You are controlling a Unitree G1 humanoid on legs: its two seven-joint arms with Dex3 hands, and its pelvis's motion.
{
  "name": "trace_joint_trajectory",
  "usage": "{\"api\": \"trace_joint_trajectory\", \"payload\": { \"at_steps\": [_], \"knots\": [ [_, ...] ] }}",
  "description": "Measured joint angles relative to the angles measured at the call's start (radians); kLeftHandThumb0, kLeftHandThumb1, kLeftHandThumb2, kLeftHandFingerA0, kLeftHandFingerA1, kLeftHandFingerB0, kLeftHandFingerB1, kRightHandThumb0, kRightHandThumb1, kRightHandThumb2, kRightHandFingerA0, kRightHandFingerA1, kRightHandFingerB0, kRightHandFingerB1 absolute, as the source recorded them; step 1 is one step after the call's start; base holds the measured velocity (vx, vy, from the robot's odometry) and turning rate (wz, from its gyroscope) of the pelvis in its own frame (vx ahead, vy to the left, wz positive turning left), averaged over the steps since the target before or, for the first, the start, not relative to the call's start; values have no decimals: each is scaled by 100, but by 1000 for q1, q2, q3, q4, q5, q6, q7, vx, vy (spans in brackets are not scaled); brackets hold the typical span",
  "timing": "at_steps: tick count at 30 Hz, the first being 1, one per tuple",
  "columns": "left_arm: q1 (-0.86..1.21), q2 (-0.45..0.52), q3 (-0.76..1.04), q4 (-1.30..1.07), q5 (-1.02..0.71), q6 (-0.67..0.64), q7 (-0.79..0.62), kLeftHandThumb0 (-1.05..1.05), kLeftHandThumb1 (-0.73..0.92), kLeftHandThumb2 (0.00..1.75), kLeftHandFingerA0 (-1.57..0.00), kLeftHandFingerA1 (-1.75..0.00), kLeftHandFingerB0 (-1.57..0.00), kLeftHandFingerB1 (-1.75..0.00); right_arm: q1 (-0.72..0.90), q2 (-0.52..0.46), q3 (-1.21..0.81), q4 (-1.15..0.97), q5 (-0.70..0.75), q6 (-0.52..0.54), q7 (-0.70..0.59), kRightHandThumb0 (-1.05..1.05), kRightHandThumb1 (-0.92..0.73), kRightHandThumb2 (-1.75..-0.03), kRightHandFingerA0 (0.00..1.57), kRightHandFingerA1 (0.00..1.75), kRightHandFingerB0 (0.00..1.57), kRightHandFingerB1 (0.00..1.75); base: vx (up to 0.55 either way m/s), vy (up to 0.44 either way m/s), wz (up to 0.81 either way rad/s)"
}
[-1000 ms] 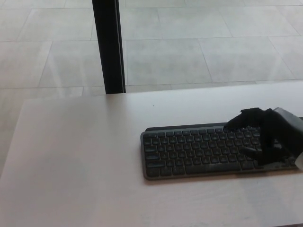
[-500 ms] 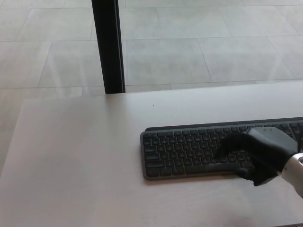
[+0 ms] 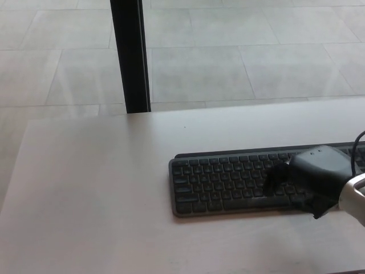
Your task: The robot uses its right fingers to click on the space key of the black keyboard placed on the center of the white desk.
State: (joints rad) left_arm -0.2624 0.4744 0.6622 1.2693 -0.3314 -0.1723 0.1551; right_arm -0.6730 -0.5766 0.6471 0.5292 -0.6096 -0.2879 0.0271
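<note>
A black keyboard (image 3: 228, 184) lies on the white desk (image 3: 97, 200), right of centre, its right end running out of the picture. My right hand (image 3: 311, 177) comes in from the right edge and rests over the keyboard's right half. Its fingers (image 3: 275, 176) point left and down onto the lower key rows, near where the long space key (image 3: 259, 201) lies. The hand holds nothing and hides the keys beneath it. Whether a fingertip touches a key I cannot tell. My left hand does not show.
A black vertical post (image 3: 130, 56) stands behind the desk's far edge. Beyond it is pale tiled floor (image 3: 239, 57). The desk's left edge runs diagonally at the picture's left.
My right hand slid from the keyboard's upper right down toward the front edge, sinking slightly, and turned so its back faces the camera, fingers still over the lower keys.
</note>
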Motion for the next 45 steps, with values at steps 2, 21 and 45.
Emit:
{"api": "trace_joint_trajectory", "payload": {
  "at_steps": [2,21,45],
  "knots": [
    [0,1,0,0,-1,0,0,-53,41,86,-84,-78,-74,-71,-5,10,-8,16,-13,-4,0,-15,-50,-78,82,167,75,51,0,0,0],
    [1,1,-7,0,-3,0,7,-53,50,56,-88,-71,-81,-59,-8,61,-34,52,-95,-26,6,-16,-51,-83,89,144,74,55,0,0,0],
    [-20,2,-5,1,-7,0,11,-51,51,56,-86,-69,-80,-59,-36,107,-29,180,-169,-30,-40,-15,-51,-83,88,136,74,56,0,0,0]
  ]
}}
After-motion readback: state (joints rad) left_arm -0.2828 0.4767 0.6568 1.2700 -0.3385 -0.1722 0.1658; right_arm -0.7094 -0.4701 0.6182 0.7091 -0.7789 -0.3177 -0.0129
